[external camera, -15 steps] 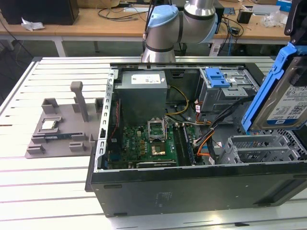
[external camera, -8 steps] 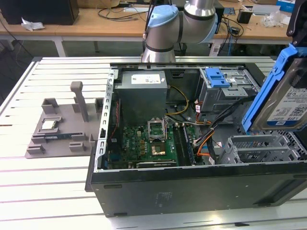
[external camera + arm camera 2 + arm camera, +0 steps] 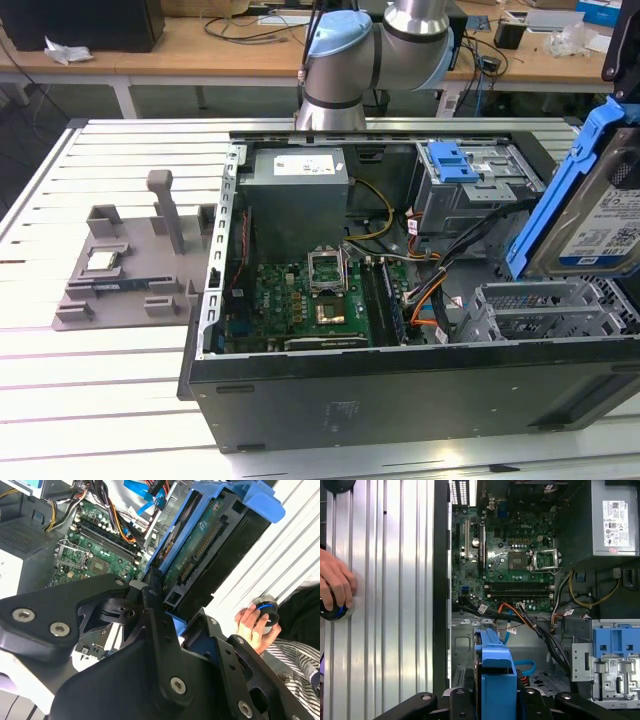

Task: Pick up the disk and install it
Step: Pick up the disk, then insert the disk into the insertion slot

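Second wrist view shows the gripper (image 3: 172,611) clamped on the disk (image 3: 200,545). It hangs tilted above the open computer case (image 3: 400,400).

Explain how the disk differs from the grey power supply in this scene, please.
The disk is thin and flat; the power supply is a thick box. The disk carries blue side rails; the power supply is plain grey. The disk stands tilted above the computer case, clamped in the gripper; the power supply sits level inside the case. Both are metal and bear a printed label.
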